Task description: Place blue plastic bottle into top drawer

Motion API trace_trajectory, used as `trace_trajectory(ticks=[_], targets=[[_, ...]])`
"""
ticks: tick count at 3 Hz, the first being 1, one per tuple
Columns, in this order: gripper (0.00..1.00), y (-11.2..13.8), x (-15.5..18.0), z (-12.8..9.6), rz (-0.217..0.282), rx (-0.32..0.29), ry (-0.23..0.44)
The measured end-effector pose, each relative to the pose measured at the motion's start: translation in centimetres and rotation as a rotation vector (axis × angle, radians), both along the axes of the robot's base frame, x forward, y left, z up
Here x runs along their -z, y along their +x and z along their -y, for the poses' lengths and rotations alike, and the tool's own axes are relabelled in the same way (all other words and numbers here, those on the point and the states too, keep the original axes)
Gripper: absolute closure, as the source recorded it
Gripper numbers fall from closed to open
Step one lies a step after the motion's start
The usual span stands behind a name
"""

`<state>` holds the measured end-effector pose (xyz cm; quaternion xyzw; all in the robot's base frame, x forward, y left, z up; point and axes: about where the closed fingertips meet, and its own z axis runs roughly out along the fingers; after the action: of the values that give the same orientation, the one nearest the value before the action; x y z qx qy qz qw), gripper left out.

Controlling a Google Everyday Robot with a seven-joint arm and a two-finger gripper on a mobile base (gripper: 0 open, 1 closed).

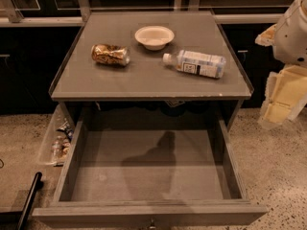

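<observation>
The blue plastic bottle [197, 63] lies on its side on the grey cabinet top [144, 80], right of centre, with its white cap pointing left. The top drawer [148, 166] is pulled fully open below, its flat grey bottom bare, with a small metal knob [152, 223] on the front panel. My gripper [280, 97] is the pale cream part at the far right edge. It hangs beside the cabinet, to the right of and higher than the bottle, and touches nothing.
A dented gold-brown can [111, 54] lies on the left of the top. A white bowl [154, 36] stands at the back centre. A clear plastic bin of small packets [56, 140] sits left of the drawer. A black bar [29, 200] lies at the bottom left.
</observation>
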<state>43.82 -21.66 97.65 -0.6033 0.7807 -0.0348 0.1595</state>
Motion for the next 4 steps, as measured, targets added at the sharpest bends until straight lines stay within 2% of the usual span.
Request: trace_trajectory(ticks=[1,2,3,4], targets=[[0.0,0.0,0.0,0.0,0.0,0.0,0.0],[0.0,1.6,0.0,-0.7,0.023,-0.028,-0.003],[0.0,3.9,0.3,-1.8,0.04,-0.083,-0.008],[0.0,6.0,0.9,-2.6,0.081,-0.151,0.0]])
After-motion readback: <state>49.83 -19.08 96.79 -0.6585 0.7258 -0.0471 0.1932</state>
